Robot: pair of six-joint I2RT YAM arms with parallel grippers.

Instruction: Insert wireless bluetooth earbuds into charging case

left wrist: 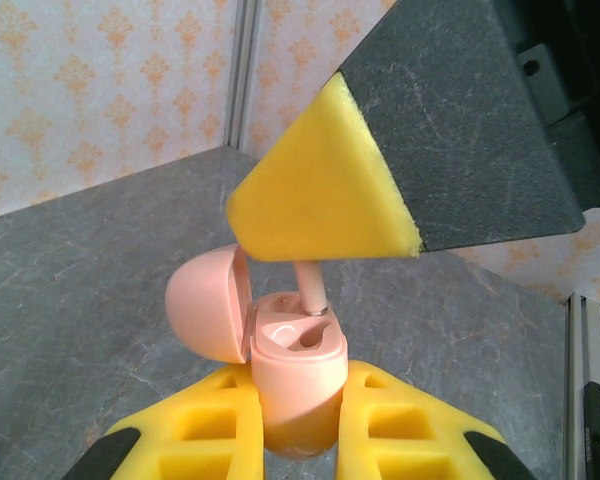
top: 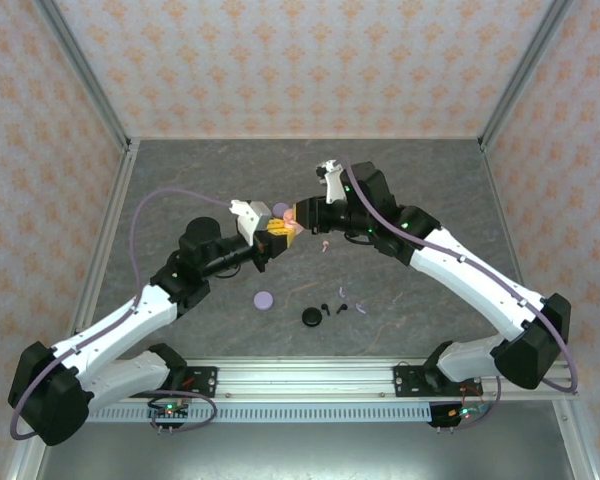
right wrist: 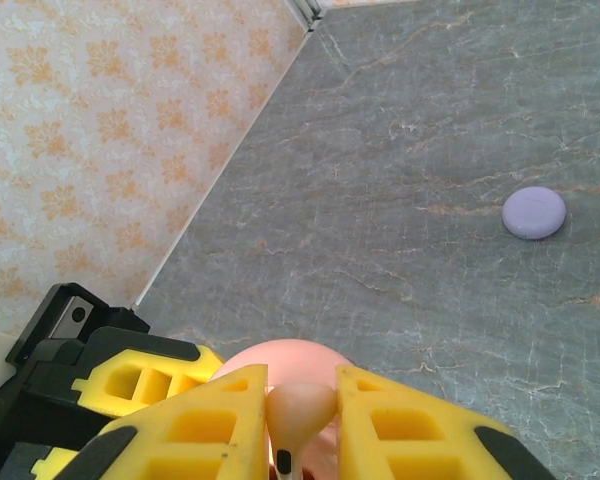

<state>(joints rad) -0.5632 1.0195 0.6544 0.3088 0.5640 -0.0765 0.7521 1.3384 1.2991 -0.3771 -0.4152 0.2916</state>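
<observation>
My left gripper [left wrist: 298, 385] is shut on the body of a pale pink charging case [left wrist: 295, 350] and holds it upright, its domed lid [left wrist: 208, 305] swung open to the left. My right gripper [right wrist: 302, 385] is shut on a pale pink earbud [right wrist: 302, 408]. The earbud's stem [left wrist: 312, 285] points down, with its tip at the rim of a socket in the case. In the top view the two grippers [top: 278, 234] [top: 300, 222] meet above the middle of the table. A second pink earbud [top: 325, 243] lies on the table just right of them.
Nearer the arm bases lie a lavender disc case [top: 265, 299], a black round case [top: 311, 317], two black earbuds [top: 325, 308] [top: 342, 293] and two lavender earbuds [top: 360, 307]. Another lavender piece [top: 280, 209] sits behind the left gripper. Patterned walls enclose the table.
</observation>
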